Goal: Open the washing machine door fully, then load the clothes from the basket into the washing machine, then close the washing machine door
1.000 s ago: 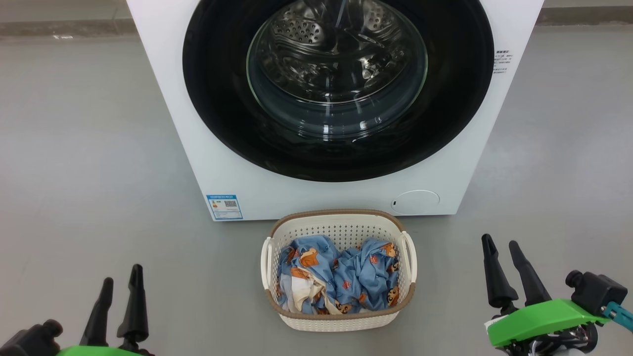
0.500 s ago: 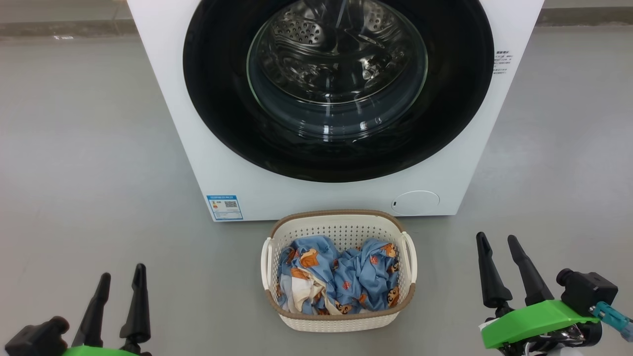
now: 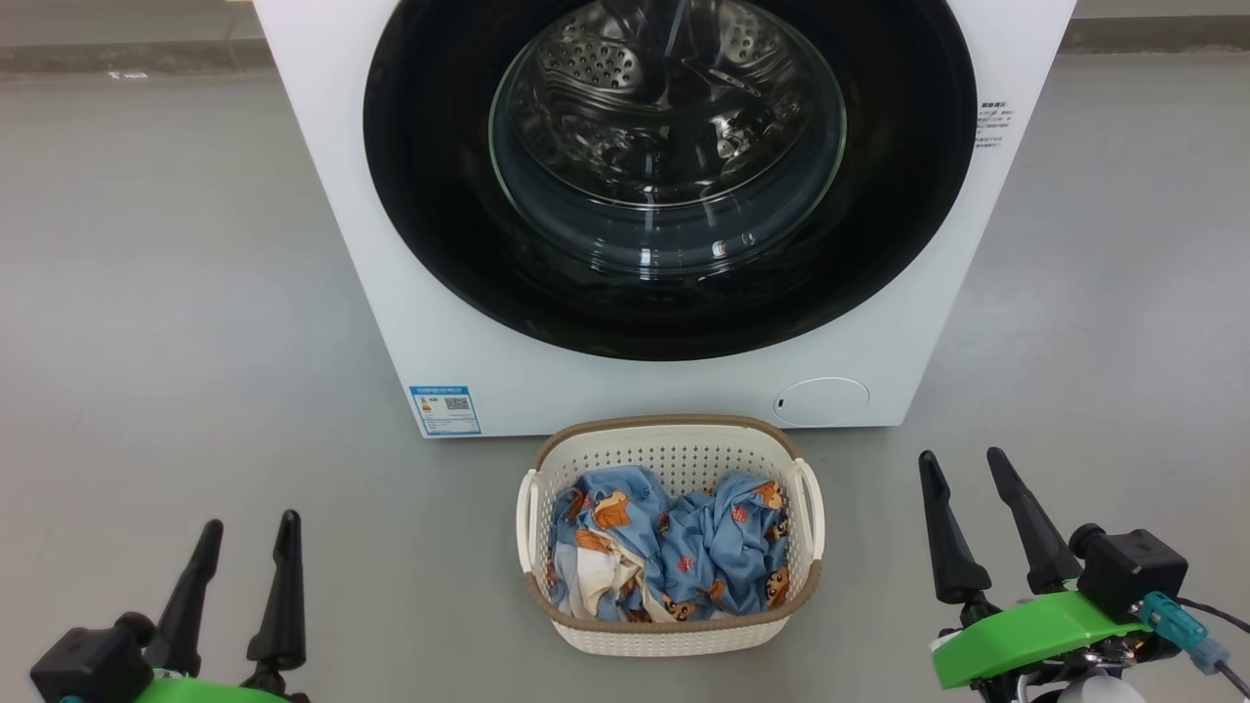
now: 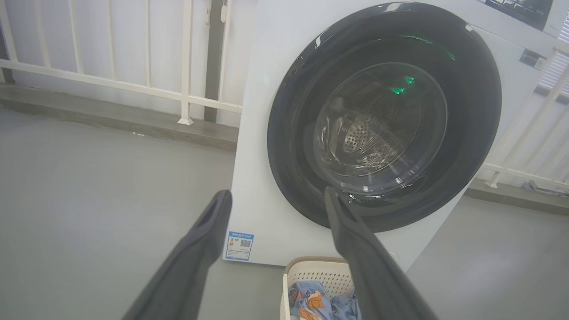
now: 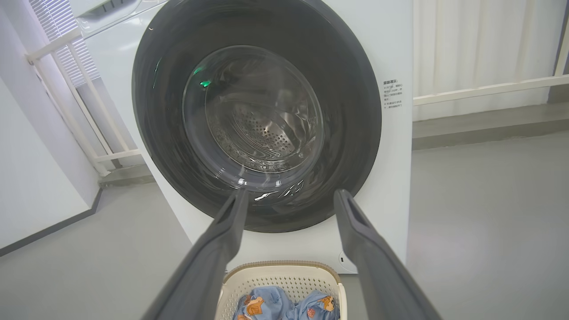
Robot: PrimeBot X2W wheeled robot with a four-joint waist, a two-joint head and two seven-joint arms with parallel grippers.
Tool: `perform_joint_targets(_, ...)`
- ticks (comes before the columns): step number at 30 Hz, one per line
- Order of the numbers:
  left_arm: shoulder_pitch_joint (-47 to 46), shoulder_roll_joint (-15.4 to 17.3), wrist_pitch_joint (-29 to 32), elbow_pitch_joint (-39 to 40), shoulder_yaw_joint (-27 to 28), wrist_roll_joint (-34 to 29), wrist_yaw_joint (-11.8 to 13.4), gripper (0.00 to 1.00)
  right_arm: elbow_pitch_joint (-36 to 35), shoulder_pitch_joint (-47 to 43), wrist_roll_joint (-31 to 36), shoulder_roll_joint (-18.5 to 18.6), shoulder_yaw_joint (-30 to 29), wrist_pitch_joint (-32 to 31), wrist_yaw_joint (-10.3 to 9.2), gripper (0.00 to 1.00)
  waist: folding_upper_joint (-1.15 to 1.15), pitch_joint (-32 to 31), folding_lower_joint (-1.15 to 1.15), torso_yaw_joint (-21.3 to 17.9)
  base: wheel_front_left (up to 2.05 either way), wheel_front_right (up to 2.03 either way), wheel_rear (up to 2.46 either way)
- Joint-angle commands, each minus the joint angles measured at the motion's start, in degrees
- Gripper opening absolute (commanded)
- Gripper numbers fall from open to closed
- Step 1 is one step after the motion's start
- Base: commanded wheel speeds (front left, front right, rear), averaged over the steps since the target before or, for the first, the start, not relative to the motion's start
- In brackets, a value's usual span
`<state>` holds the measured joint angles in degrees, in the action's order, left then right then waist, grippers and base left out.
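Clothes (image 3: 723, 547) lie in the basket (image 3: 674, 640); left gripper (image 3: 251, 522) and right gripper (image 3: 960, 456) spread wide.

blue bear-print clothes (image 3: 674, 557), cream basket (image 3: 674, 451)

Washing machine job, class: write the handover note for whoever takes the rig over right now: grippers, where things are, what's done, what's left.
Grippers: left gripper and right gripper both open, empty, touching nothing.
Things: round black-rimmed glass washing machine door shut on the big white front-loading washing machine. Small cream perforated plastic basket on the grey floor before it, holding the light blue bear-print clothes.
Done: nothing.
Left: open door fully, load clothes, close door.
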<state>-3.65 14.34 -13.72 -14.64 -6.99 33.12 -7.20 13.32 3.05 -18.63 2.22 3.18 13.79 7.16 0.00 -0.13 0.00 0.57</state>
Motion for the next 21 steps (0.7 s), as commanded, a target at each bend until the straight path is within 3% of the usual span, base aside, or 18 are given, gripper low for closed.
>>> perform_joint_targets(1, -2.73, 1.91, -1.08, 0.94, 1.81, -1.5, -0.28, 1.0, -1.39, 2.38, 1.99, 0.65, 1.36, 1.0, 0.33, 1.0, 0.0, -0.02, 0.0, -0.01, 0.0, 0.0, 0.0)
perform_joint_targets(21, -2.5, 1.95, -1.28, 1.08, 2.08, -1.88, -0.29, 1.0, -0.8, 2.13, 2.3, 0.65, 0.7, 1.21, 0.33, 1.0, 0.0, -0.19, 0.0, -0.56, 0.0, 0.0, 0.0)
